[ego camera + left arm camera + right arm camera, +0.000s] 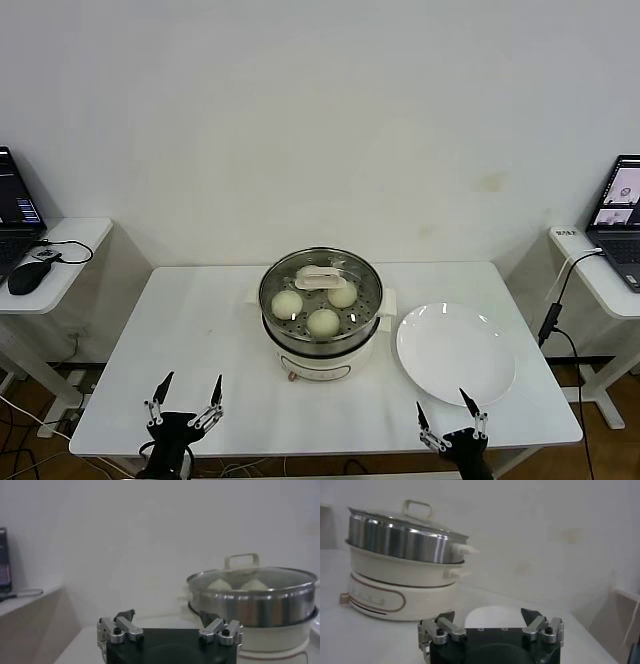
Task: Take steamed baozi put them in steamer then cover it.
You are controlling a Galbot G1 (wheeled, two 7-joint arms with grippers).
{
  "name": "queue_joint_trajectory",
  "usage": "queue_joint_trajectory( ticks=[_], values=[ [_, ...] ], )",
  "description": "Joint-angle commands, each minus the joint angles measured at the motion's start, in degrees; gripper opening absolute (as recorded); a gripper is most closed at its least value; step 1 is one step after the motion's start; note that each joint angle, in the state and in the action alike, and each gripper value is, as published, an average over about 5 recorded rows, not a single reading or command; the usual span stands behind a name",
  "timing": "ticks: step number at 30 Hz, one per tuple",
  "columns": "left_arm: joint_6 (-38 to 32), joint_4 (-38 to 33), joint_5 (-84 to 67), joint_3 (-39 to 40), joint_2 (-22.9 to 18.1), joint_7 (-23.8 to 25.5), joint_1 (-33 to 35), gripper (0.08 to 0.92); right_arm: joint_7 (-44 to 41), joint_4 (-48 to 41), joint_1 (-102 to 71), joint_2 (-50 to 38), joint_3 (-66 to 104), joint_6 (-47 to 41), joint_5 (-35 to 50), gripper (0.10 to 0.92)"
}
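Observation:
The steamer (322, 342) stands at the table's middle on its white base. The clear glass cover (352, 273) with its cream bar handle (318, 276) sits on the pot. Through the glass I see three baozi (323, 321); a fourth is hidden under the handle or cannot be made out. The left wrist view shows the covered steamer (255, 607) with buns under the lid. The right wrist view shows it too (400, 542). My left gripper (186, 395) is open and empty at the front left edge. My right gripper (450, 410) is open and empty at the front right edge.
A flat white plate (456, 352), empty, lies right of the steamer; it also shows in the right wrist view (492, 616). Side tables with laptops stand at far left (18, 205) and far right (620, 215). A cable (556, 300) hangs off the right side.

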Motion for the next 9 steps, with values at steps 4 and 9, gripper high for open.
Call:
queue_joint_trajectory(
  ticks=[4,9],
  values=[
    [-1.86,2.67,-1.66,-1.36,-1.03,0.46,0.73,0.823,-1.62,3.29,-1.92,-1.03,-0.56,-3.43,2.97,0.823],
    [-2.98,3.38,-0.95,-1.36,-1.01,1.31,0.59,0.823,-1.71,3.70,-1.91,-0.75,-0.34,-3.11,2.72,0.822]
  ],
)
